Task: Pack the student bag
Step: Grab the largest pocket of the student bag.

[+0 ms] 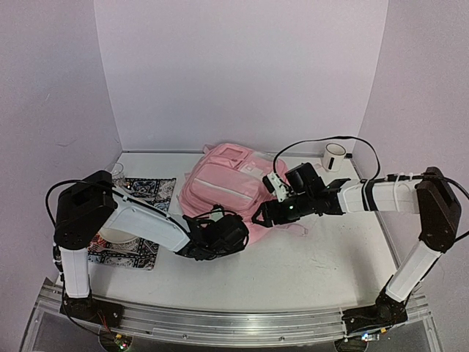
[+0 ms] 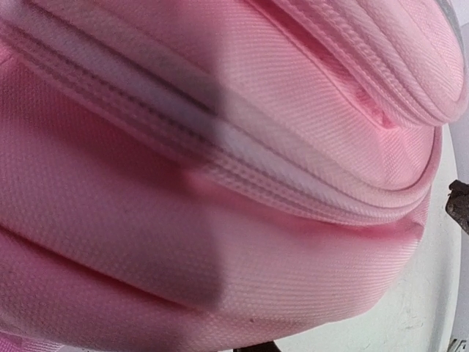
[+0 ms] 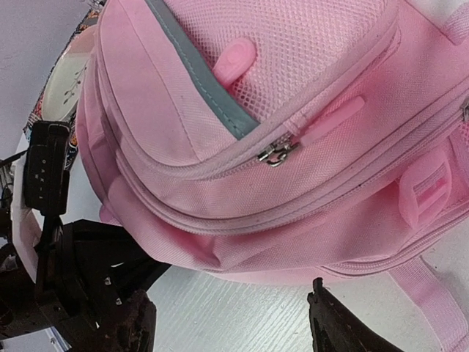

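Ok, R gripper (image 3: pixel 229 312): jaws wide, nothing btwn them, only bare table (image 1: pixel 315 271) showing in the gap. It sits just beside the near-right edge of the student bag (image 1: pixel 223 183); wrist cam shows a sliver of table btwn fingertips and fabric, so no contact.

L gripper (image 1: pixel 233 233): right up against the bag's near-left corner. Its own cam is filled w/ pink weave and a zip seam, just a dark fingertip visible at the bottom edge. R wrist cam shows only its black body at the bag's edge. Can't tell if jaws are wide or narrow, or if they pinch any cloth.

Bag: lying flat mid-table, front pockets up, white patch (image 1: pixel 231 154) at the far end. Both arms reach in from either side of its near end. Metal zip pull (image 3: pixel 275 154) on a front pocket is at the closed end of its track, pink tab attached. Pink buckle (image 3: pixel 425 194) and a strap (image 3: pixel 432 301) trail off the near-right side onto the table.

Further out: patterned mat (image 1: pixel 143 192) on the left, well apart from the bag's far end but close to its left flank, w/ a white plate (image 1: pixel 110 236) on it under the L arm. White mug (image 1: pixel 335 156) far right, apart from the bag.
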`<state>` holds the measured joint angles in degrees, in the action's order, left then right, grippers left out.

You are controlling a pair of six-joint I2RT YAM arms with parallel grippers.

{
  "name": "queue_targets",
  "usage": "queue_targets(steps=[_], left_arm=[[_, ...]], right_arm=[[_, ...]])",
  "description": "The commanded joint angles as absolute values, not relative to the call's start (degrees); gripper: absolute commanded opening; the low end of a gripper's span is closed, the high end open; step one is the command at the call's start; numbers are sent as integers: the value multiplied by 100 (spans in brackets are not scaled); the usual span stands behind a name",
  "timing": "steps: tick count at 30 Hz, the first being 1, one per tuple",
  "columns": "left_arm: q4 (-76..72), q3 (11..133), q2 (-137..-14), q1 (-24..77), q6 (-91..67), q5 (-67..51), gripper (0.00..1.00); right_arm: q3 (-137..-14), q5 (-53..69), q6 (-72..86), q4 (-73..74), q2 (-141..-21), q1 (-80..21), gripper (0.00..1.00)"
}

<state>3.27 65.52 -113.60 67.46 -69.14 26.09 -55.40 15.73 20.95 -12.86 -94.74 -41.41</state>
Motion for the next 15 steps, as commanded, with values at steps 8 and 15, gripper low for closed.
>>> queue_targets(steps=[8, 15], left_arm=[[586, 6194, -10515, 6763, -6063, 2391, 0], [1189, 5609, -9708, 6773, -5814, 2231, 0]], right_arm=[[-5574, 1665, 1618, -1266, -9314, -4295, 70], [-5528, 1616, 1132, -1266, -9125, -4357, 69]])
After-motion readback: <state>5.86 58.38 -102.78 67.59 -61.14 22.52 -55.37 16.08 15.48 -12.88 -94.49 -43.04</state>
